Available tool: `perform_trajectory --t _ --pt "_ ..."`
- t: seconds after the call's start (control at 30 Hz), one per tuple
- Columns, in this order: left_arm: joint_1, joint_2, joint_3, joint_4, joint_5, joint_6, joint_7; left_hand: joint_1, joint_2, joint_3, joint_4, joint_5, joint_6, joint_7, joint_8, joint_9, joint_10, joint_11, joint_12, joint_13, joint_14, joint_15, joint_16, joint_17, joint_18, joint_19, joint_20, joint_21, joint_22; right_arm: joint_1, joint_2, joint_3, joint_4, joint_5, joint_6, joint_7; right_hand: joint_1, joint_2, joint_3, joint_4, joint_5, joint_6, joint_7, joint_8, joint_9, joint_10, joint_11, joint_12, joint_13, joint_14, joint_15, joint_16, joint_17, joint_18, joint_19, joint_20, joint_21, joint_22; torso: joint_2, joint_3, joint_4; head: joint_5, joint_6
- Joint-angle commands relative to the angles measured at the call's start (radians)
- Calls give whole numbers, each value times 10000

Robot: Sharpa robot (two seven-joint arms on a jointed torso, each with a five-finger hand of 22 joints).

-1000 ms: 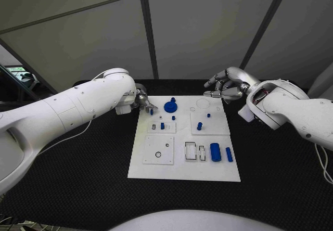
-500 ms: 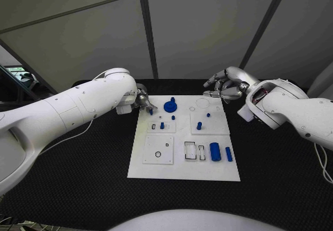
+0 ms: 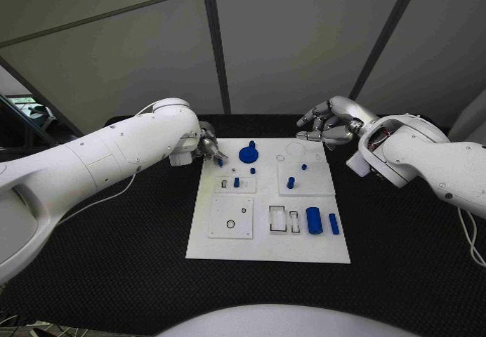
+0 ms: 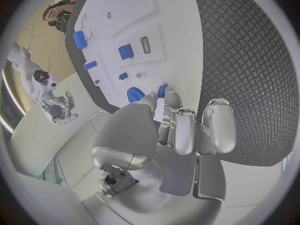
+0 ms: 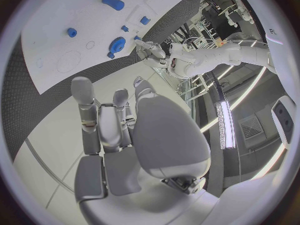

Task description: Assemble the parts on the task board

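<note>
Pinching small blue peg (image 4: 162, 90), left hand (image 4: 181, 120), white task board (image 3: 265, 242)

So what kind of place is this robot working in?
Probably a robotics lab or test cell: a black textured table carries a white task board with small blue parts, grey partition panels stand behind, and another small white robot stands nearby.

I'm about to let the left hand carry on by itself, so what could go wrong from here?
The left hand pinches a small blue peg by its fingertips only; it could slip or tilt.

The blue gear sits right beside that hand and may get knocked.

The right hand hovers over the task board's far corner, near the left hand's working space.
</note>
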Motion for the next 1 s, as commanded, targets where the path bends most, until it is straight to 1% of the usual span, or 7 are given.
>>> perform_trajectory --t 0.03,0.17,0.3,0.5,0.6,0.73,1.0 --pt "22 1 0 -1 -56 142 137 289 71 215 -133 -62 12 -39 20 -27 17 -40 0 -22 626 -91 16 1299 42 58 -40 49 348 15 11 8 2 -27 47 25 38 51 14 15 63 -35 -27 19 -10 -18 8 34 -19 44 -59 -50 12 79 77 -10 -39 -9 -1 -2 6 10 -7" --pt "22 -20 -1 2 -51 51 170 843 180 1050 -580 -82 -66 -50 20 -75 16 -67 -108 -74 630 -132 23 1308 40 65 -94 51 383 15 17 8 -6 -27 47 27 43 49 14 15 95 -37 -26 23 -10 -18 7 37 -21 48 -59 -46 20 78 85 -11 -38 -3 -5 2 -1 15 -13" --pt "22 -74 -1 48 86 -109 199 874 7 2026 -836 -69 -102 -44 127 -53 111 -79 -151 -76 640 -115 39 1326 34 74 -94 51 421 15 18 8 -11 -27 42 32 46 51 15 16 118 -38 -27 26 -11 -16 7 41 -21 47 -60 -53 14 79 85 -11 -46 -12 -5 1 3 17 -14" --pt "20 -337 -1 349 527 -543 342 445 -420 3295 -1064 -73 -156 -45 355 36 240 -72 -131 -42 651 -110 58 1347 28 93 -81 50 475 15 16 8 -34 -27 38 40 49 53 16 17 140 -39 -27 29 -11 -21 7 37 -30 46 -60 -60 8 80 86 -12 -51 -18 -11 -3 17 24 -10" --pt "20 -547 -1 616 730 -778 418 253 -615 3840 -1218 -58 -171 -46 458 78 303 -71 -114 -16 662 -115 79 1372 23 113 -89 63 511 15 13 8 -51 -27 36 44 49 53 16 17 140 -39 -27 29 -11 -21 7 37 -30 46 -60 -60 8 80 86 -12 -51 -18 -11 -11 27 39 5" --pt "18 -850 -2 1046 1130 -1074 449 47 -773 4279 -1353 -31 -163 -56 557 116 400 -90 -71 41 681 -127 118 1417 14 142 -95 89 558 15 9 8 -64 -27 35 48 51 52 16 19 166 -40 -27 32 -11 -23 7 37 -35 49 -60 -56 16 79 89 -12 -55 -19 -17 -3 24 69 7" --pt "-14 -1648 -16 2399 1708 -1761 357 -224 -962 4796 -1550 10 -125 -93 685 160 581 -119 11 157 723 -165 200 1512 -11 215 -118 168 662 15 2 8 -85 -27 39 57 51 52 16 19 166 -40 -27 32 -11 -23 7 37 -35 49 -60 -56 16 79 89 -12 -55 -19 -26 -4 36 138 11"
